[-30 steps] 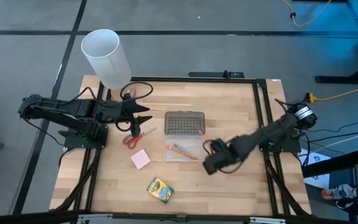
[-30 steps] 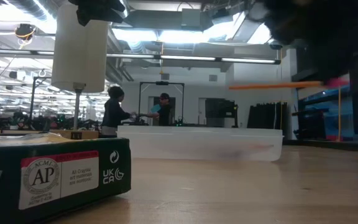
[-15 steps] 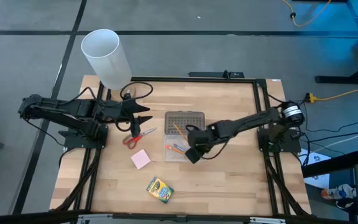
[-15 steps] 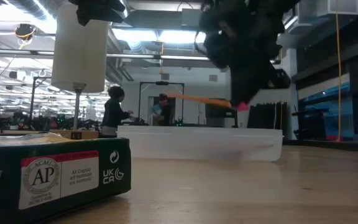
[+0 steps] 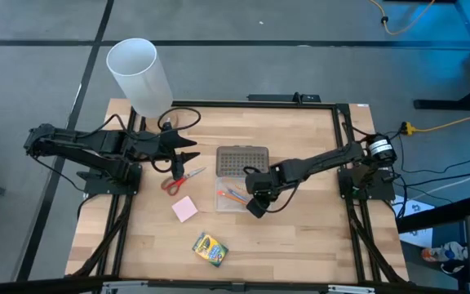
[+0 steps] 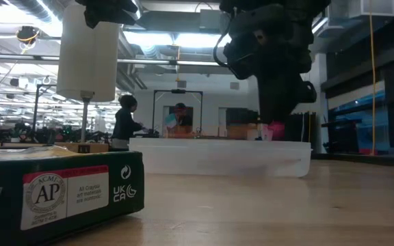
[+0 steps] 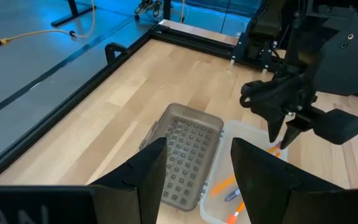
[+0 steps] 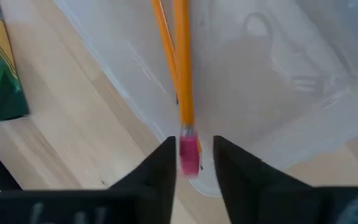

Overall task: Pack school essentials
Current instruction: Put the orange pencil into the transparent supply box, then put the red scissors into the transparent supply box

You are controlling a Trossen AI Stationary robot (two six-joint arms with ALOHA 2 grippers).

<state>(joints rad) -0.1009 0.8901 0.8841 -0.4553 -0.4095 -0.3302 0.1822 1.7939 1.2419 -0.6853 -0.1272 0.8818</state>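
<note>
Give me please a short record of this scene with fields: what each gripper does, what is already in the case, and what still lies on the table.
right gripper: over the clear case, fingers either side of an orange pencil at its pink eraser end
left gripper: open, empty, above the red-handled scissors
in case: another orange pencil, blue-grey pen
case lid: grey, dotted, lying beside the case
on table: scissors, pink sticky-note pad, crayon box
white cylinder: at the table's far left corner
</note>
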